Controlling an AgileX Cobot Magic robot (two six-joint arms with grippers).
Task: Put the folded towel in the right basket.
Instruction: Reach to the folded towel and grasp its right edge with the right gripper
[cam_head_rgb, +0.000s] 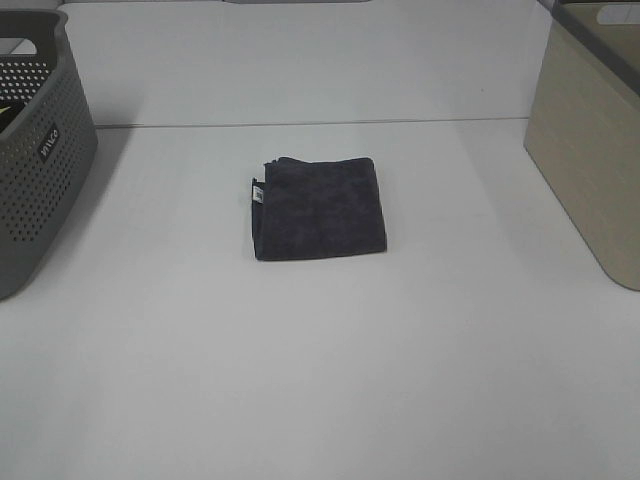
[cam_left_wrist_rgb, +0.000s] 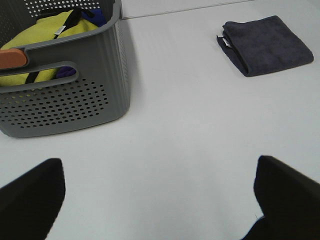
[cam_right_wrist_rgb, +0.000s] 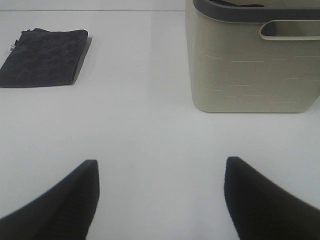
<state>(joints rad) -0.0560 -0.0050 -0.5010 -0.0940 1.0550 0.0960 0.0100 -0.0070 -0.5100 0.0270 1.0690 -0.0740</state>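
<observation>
- I see the folded towel (cam_head_rgb: 318, 207) lying flat on the white worktop (cam_head_rgb: 320, 400), about in the middle between the two baskets.
- The towel is dark grey. It has a small white tag (cam_head_rgb: 257, 193) on the edge that faces the grey basket.
- The right basket (cam_head_rgb: 590, 150) is tan with a dark rim. It stands on the worktop at the right side, well apart from the towel.
- The grey basket (cam_head_rgb: 40, 150) with lots of little holes stands at the left side. It is also well apart from the towel.
- Through my left wrist camera I can see a yellow cloth (cam_left_wrist_rgb: 50, 35) inside the grey basket.
- My left claw (cam_left_wrist_rgb: 159, 170) is spread wide and has nothing in it. It is over bare worktop near the grey basket, and the towel is far off.
- My right claw (cam_right_wrist_rgb: 161, 165) is partly open, with nothing in it. It is over bare worktop, with the tan basket near and the towel further off.
</observation>
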